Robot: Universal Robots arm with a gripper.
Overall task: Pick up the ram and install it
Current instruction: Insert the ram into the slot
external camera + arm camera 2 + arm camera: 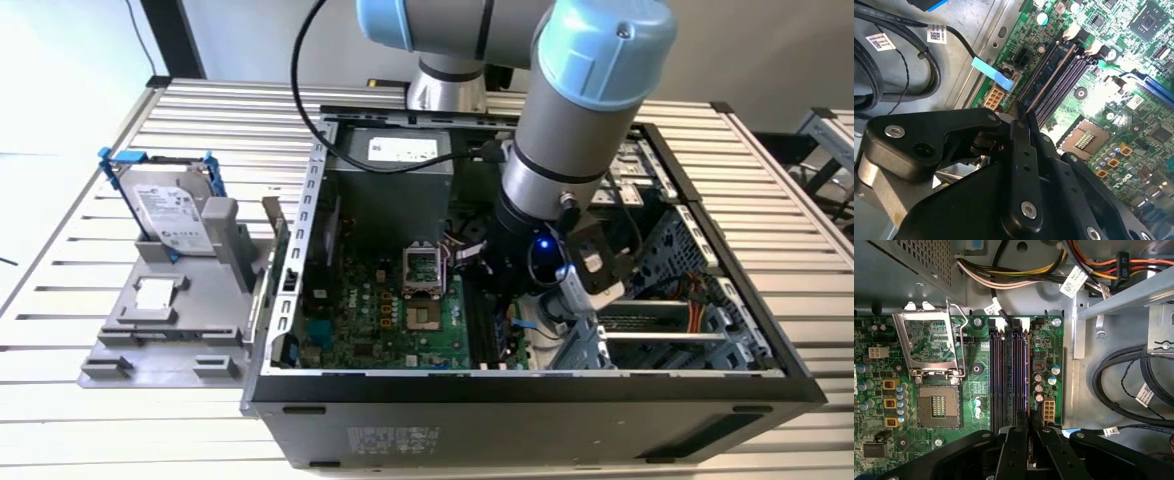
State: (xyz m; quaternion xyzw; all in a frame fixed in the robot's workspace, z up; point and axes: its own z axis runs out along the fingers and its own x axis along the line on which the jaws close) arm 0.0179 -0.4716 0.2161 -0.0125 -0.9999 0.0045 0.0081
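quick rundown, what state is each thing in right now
ram: held on edge over the motherboard slots; seated or not, cannot tell
gripper: shut on the ram
cpu socket: empty, cover swung open
computer case: side open
hard drive: outside the case, on the grey stand

**Camera setup: one wide shot, two riding the wrist**

The exterior view sits up high and well back, looking down into the open computer case (534, 390), with the arm reaching in from the far side. Both wrist views hug the gripper (1028, 432) and look past its black fingers (1021, 150) at the motherboard (1046, 340) just beyond. The first wrist view faces the board square-on; the second sees it at a steep slant. Both share the memory slots (1009, 375) straight ahead of the fingertips.
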